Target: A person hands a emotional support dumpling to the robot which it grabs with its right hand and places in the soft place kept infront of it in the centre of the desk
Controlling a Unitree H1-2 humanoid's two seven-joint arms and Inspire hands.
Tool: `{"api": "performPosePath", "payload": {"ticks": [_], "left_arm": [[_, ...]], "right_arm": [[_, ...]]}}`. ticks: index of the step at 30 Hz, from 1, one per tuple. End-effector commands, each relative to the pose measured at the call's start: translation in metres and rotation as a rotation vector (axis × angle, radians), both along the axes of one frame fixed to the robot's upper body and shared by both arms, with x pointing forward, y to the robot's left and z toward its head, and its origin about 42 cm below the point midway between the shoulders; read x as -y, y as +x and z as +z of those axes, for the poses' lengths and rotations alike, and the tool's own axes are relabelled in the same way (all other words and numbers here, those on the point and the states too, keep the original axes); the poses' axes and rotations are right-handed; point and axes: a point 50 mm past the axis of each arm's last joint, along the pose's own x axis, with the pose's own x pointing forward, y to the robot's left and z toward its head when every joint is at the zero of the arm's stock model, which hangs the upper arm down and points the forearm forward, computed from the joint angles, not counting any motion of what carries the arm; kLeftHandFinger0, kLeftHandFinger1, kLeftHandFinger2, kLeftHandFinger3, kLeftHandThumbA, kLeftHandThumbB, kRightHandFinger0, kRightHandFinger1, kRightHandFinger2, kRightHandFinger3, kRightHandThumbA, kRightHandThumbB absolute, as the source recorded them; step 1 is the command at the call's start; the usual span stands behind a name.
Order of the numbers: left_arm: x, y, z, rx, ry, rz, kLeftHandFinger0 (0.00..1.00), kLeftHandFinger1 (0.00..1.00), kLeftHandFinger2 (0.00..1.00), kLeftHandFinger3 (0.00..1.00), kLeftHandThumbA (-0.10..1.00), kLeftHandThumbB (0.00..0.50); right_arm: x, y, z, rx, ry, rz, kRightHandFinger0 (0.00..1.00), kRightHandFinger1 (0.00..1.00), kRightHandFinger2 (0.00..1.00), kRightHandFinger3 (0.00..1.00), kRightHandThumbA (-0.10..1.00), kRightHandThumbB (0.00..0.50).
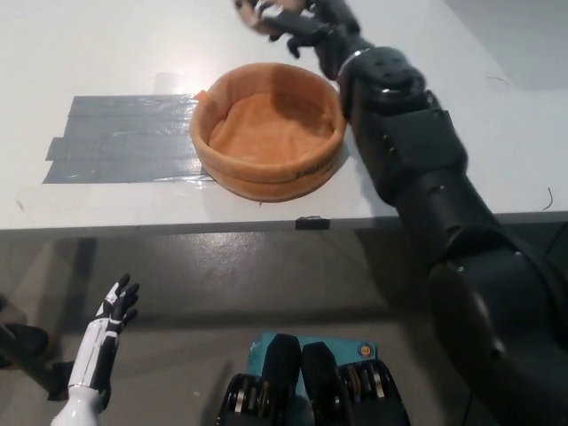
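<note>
Right hand (297, 22) is grasping the dumpling (257, 13) just beyond the orange basket (266, 129) on the counter (106, 53); it should be centring over the hollow before releasing, left hand (108, 324) idling low, fingers spread.

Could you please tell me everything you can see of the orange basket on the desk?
The orange basket is round, soft and padded-looking, with a thick raised wall and a paler inside, which is empty. It sits upright mid-desk, its left side over grey tape. The black right arm crosses its right rim; contact is unclear.
</note>
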Motion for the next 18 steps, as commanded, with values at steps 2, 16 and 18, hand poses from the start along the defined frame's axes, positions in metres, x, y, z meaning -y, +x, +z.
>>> {"api": "performPosePath", "payload": {"ticks": [2,16,18], "left_arm": [[-0.003,0.008,0.015,0.043,0.043,-0.019,1.00,1.00,1.00,1.00,1.00,0.500],[-0.001,0.014,0.018,0.043,0.020,-0.028,1.00,1.00,1.00,1.00,1.00,0.495],[-0.002,0.015,0.018,0.046,0.022,-0.028,1.00,1.00,1.00,1.00,1.00,0.500]], "right_arm": [[-0.024,-0.002,0.040,0.233,-0.231,0.005,0.02,0.45,0.79,0.41,-0.10,0.158],[-0.016,0.000,0.010,0.324,-0.550,0.039,0.04,0.53,0.85,0.80,-0.10,0.105],[-0.015,0.001,0.010,0.310,-0.607,0.070,0.20,0.68,0.96,0.89,-0.01,0.180]]}}
